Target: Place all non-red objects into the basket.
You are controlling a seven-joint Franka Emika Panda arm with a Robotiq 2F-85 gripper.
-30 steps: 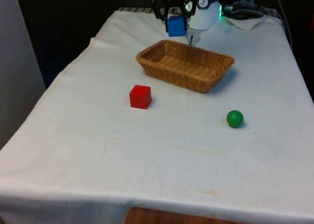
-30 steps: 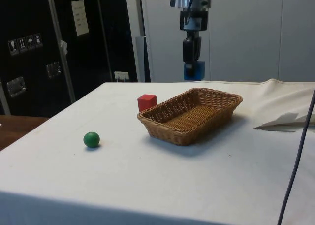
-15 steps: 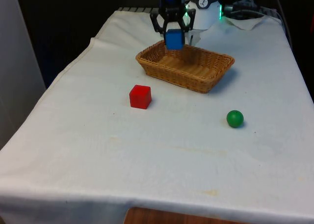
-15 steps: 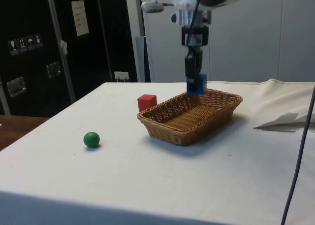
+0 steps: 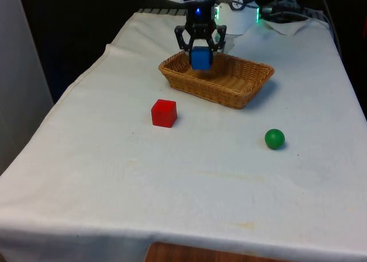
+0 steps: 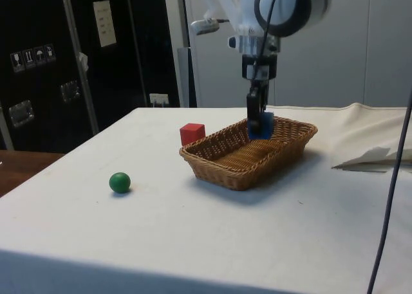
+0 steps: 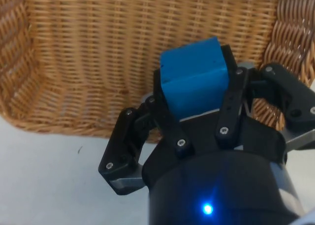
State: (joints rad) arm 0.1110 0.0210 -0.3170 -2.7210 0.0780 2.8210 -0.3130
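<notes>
Claw grips a smooth blue cube above the woven wicker basket.

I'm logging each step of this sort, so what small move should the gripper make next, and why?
Probably lower a little more, then open. The gripper holds the blue cube over the basket, apparently just above its woven floor. The green ball waits on the cloth; the red cube stays out.
</notes>
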